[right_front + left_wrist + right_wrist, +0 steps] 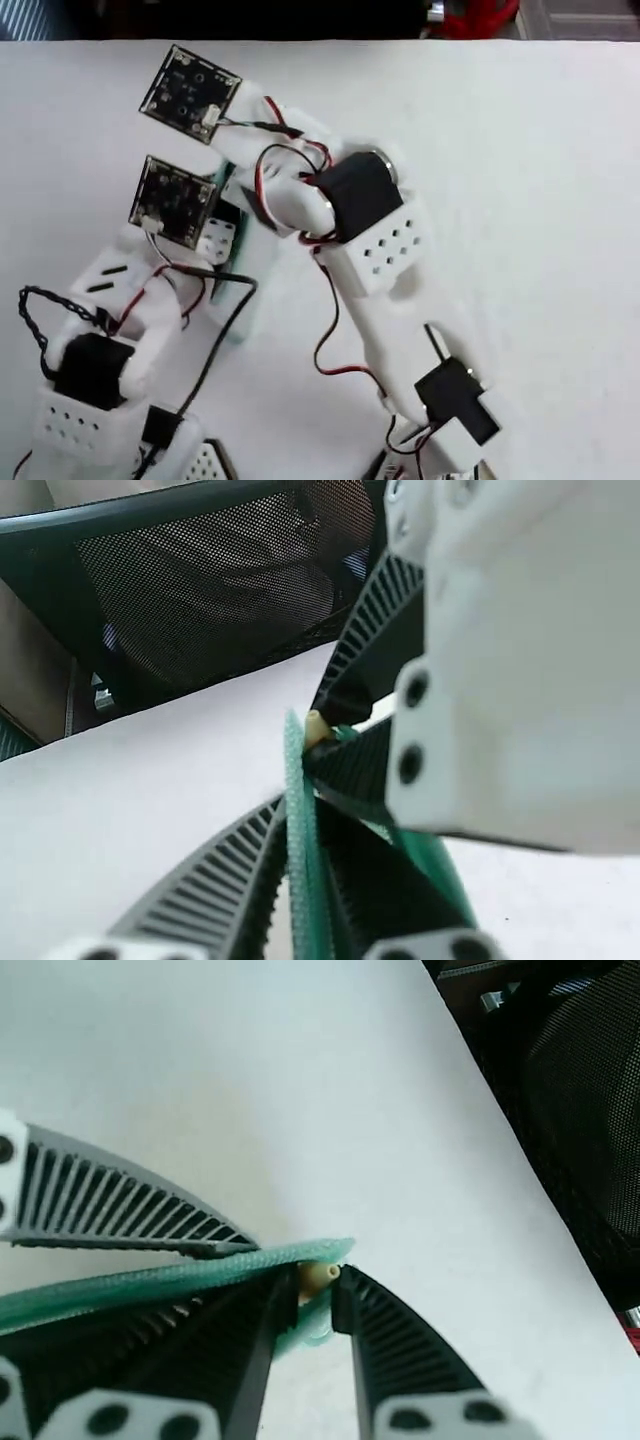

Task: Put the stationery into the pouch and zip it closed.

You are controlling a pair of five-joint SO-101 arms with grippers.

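Both arms sit over the white table [540,180], converging on its far-left part.

Pouch: green pouch [236,318] lies flat on the table under the two wrists. Most of it is covered by the arms. A strip of green shows beside the camera boards.

Left arm [105,300]: comes in from the near-left corner. Left gripper [298,810] is drawn narrow, with the pouch's green mesh edge sandwiched between its two ribbed fingers [215,875]. The edge stands up out of the grip, thin side toward the wrist camera.

Right arm [385,250]: crosses diagonally from the near-right side, with its wrist ending beyond the left arm's. Right gripper [318,1285] has its tips pinched together on the cream end of a pen or pencil at the pouch's opening. In the right wrist view the end of the pen or pencil fills the gap between the two black fingertips [352,1295]. In the left wrist view the same pen or pencil sits at the top end of the green edge, held between that gripper's tips.

The two grippers are just beside each other at the pouch's opening, the right one holding the pen or pencil and the left one next to it along the edge.

Pouch interior: cannot tell from any view.

Background: black mesh chair [200,590] beyond the far table edge.
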